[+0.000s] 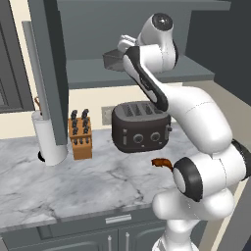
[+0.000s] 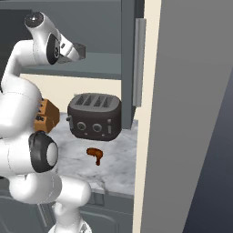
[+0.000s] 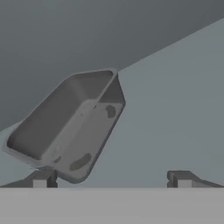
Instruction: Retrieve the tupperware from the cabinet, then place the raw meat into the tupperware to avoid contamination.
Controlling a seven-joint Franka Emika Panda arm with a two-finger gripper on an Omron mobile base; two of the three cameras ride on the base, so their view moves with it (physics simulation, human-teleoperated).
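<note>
Above the marble surface point(image 1: 59, 186) we see the cabinet point(image 1: 142, 29) standing open, its grey shelf point(image 1: 147, 71) bare except for the tupperware point(image 1: 113, 61) set back from the front edge. One door point(image 1: 49, 63) swings out on the left of the left base view; in the right base view the other door point(image 2: 129, 59) shows edge-on with its silver bar handle point(image 2: 139, 61). A tall pale panel point(image 2: 191, 113) takes up the right side of that view.

Our arm point(image 1: 196, 127) rises from the base and bends up to the shelf. The hand point(image 3: 112, 179) is spread wide, holding nothing, and it sits right at the tupperware. In the hand view the tupperware point(image 3: 70, 122) lies tilted across the frame, its open mouth toward us; one fingertip point(image 3: 41, 178) is right at its near rim and the other stands well clear over bare shelf. We cannot tell whether that fingertip touches the rim.

Below the shelf the black toaster point(image 1: 139, 128) stands on the surface near the wall. Left of it are a white canister point(image 1: 48, 137), a wooden knife block point(image 1: 81, 135) and, on the wall, an outlet plate point(image 1: 107, 115).

The meat point(image 2: 95, 154) lies on the surface just in front of the toaster, apart from it; in the left base view the meat point(image 1: 161, 163) is partly hidden behind the arm.
</note>
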